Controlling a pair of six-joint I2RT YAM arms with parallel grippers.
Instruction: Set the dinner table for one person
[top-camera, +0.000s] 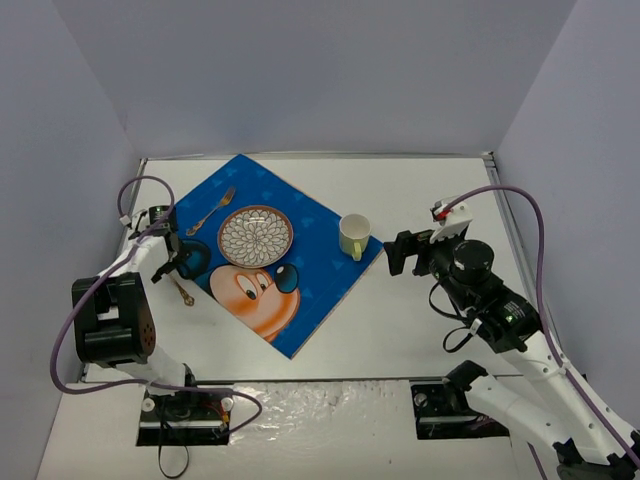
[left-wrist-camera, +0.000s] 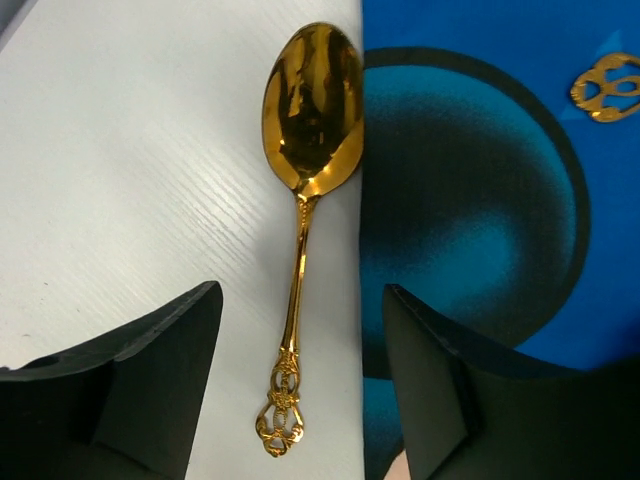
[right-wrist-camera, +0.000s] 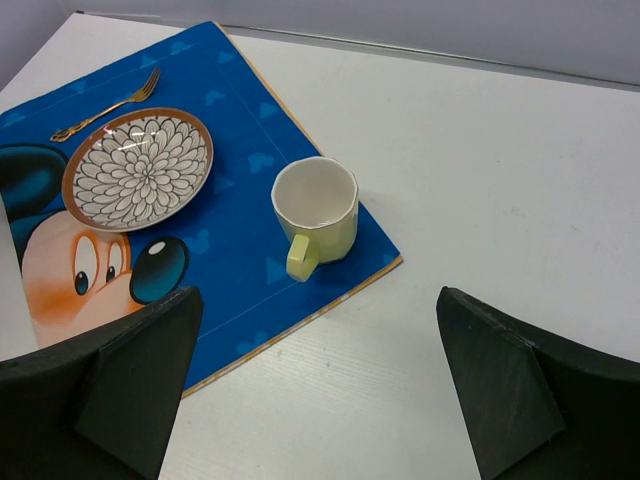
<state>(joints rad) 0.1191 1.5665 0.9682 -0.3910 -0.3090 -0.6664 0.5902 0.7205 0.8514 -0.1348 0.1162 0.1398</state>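
1. The dinner table (top-camera: 430, 190) is a white tabletop that fills the floor of the walled booth and carries everything else
2. A blue cartoon-mouse placemat (top-camera: 315, 240) lies on the left half of the table, turned like a diamond, with one corner pointing to the far side and one to the near side
3. A round plate (top-camera: 256, 236) with a brown rim and a white petal pattern sits on the far part of the placemat, above the mouse's face; its whole pattern is in view and it bears nothing
4. The right gripper (top-camera: 393, 253) hangs over bare table just right of the placemat's right corner; in its wrist view its fingers (right-wrist-camera: 120, 390) are spread wide and grasp nothing
5. The left gripper (top-camera: 172, 262) is at the placemat's left edge, its fingers (left-wrist-camera: 150, 380) parted, one over the table and one over the mat, clear of anything
6. A pale yellow cup (top-camera: 354, 235) stands upright on the placemat's right corner, handle towards the near side; its white inside holds nothing
7. A gold fork (top-camera: 211, 211) lies on the placemat just beyond the plate's left side
8. A gold spoon (left-wrist-camera: 305, 150) lies bowl up on the table, its bowl against the placemat's edge and its handle between the left fingers, untouched
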